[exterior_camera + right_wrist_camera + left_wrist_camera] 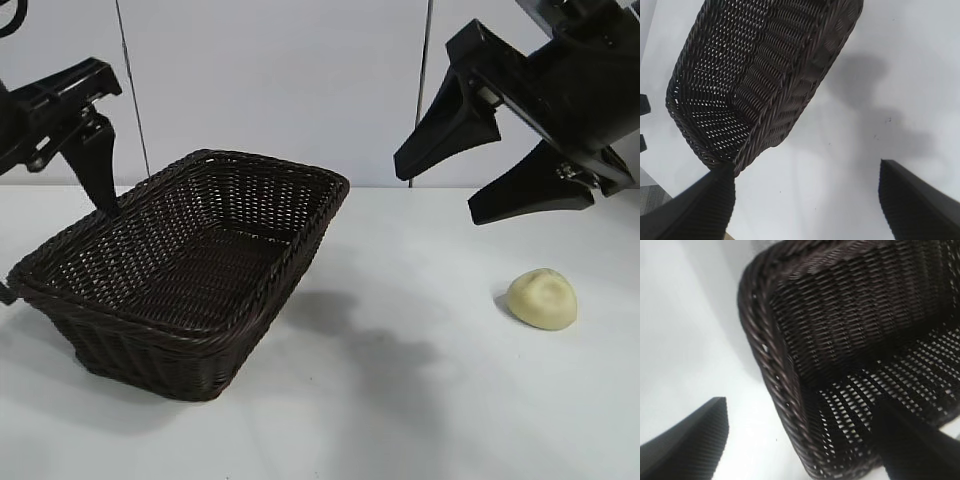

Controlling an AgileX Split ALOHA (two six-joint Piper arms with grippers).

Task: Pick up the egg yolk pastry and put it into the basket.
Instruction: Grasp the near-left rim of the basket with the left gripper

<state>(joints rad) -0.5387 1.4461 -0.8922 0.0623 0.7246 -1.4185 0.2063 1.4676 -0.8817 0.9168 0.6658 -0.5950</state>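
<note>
Approach seems to be the step in hand: the right gripper [492, 178] hangs in the air at about two o'clock in the exterior view, its two dark fingers spread wide with nothing between them, above and slightly toward eleven o'clock of the egg yolk pastry [542, 298]. That pastry lies on the bare white table [400, 400] at roughly four o'clock in that view, well apart from the basket [200, 345], which sits at about nine o'clock and holds nothing that can be seen. Neither wrist view shows the pastry; the right wrist view takes in the basket's outer wall and the table beyond the parted fingertips [705, 205]. By my judgement the next move calls for the left gripper to come down and close on the basket's rim while the right gripper stays still; the bun will need a gentle grip later, since so small and soft-looking a thing might dent or slip. The pastry rests dome up, its shallow dent facing upward and toward the camera; its long axis appears to run roughly from ten o'clock to four o'clock, though it is nearly round and the lean is slight. The basket's long axis runs from about seven o'clock to one o'clock, its mouth open upward. The left gripper [97, 180] is moving at ten o'clock, just beside the basket's far left rim, fingers parted and holding nothing, one of them over the basket's mouth.
</note>
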